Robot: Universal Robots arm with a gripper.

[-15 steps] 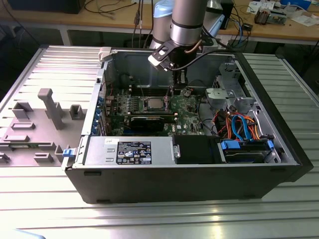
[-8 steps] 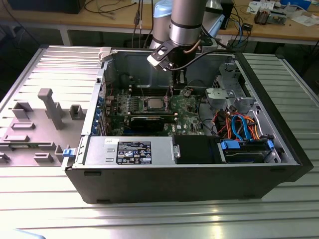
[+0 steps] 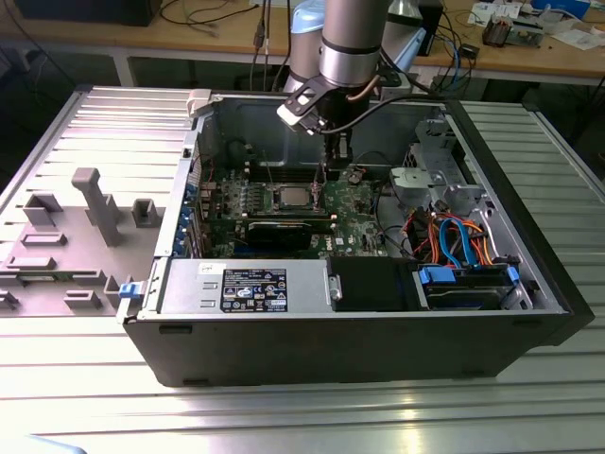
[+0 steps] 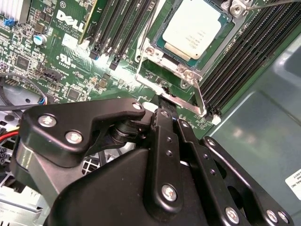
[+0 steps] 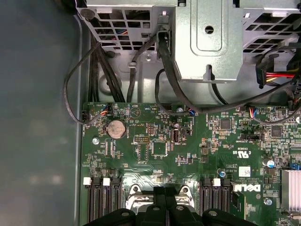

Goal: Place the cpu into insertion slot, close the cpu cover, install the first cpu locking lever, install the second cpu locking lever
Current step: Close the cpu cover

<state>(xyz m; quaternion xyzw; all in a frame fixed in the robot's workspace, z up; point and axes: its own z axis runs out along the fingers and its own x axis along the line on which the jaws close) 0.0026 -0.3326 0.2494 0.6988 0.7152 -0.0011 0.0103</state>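
Jaws at the end of the arm (image 3: 352, 47) hang low inside the open case (image 3: 359, 345), which lies on the tabletop (image 3: 302, 416). In both wrist views we see them standing narrow, the two black fingers (image 4: 165, 136) almost side by side. We cannot tell whether they pinch anything. Their tips sit right at the edge of the slot (image 4: 142, 66), touching or nearly touching a thin silver bar (image 4: 174, 94) that runs along that edge.

The cpu (image 4: 195, 30) lies flat in the slot, silver top up, near the middle of the green board (image 4: 56, 61). The cover (image 4: 168, 61) stands open at the slot's edge, and the chip lies uncovered. Black memory slots (image 4: 254, 54) run along both sides of the slot.

In the first wrist view, beyond the jaws, we see a round coin cell (image 5: 116, 128) on the board, black cables (image 5: 167, 70), and a grey metal cage (image 5: 209, 42) by the case wall. In the exterior view a power supply (image 3: 248, 287) sits along the case's near edge. A grey fixture (image 3: 95, 203) stands on the tabletop beside the case, toward the edge at the exterior view's left.
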